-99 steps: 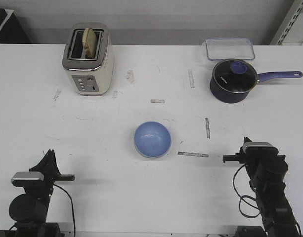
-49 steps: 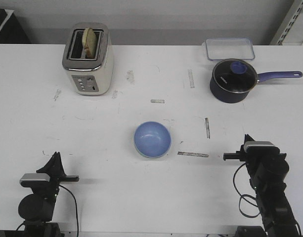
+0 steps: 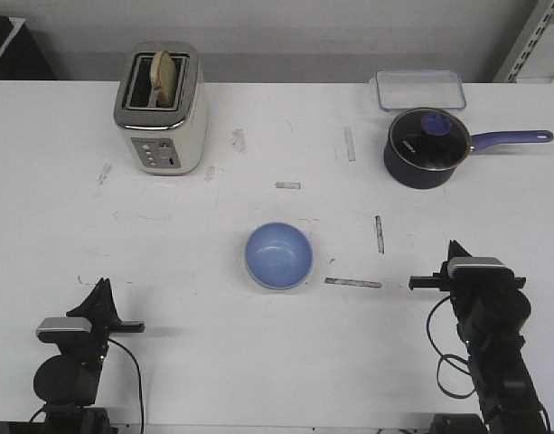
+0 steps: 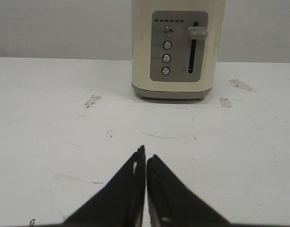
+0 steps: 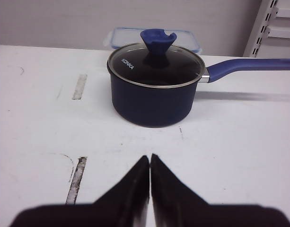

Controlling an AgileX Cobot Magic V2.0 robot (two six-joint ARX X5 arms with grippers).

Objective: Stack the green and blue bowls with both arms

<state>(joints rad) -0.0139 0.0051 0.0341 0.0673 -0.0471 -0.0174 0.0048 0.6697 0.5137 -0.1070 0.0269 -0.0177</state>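
A light blue bowl sits upright at the middle of the white table, seen only in the front view. A thin pale edge runs round its near side; whether that is the green bowl I cannot tell. My left gripper rests low near the table's front left, shut and empty, well away from the bowl. At the front right my right gripper is also shut with nothing in it, off to the bowl's right.
A cream toaster with bread in it stands at the back left. A dark navy saucepan with a purple handle is at the back right, a clear lidded box behind it. Tape strips mark the table.
The left arm moved down, then stopped. The right arm shifted only slightly. The bowl has not moved.
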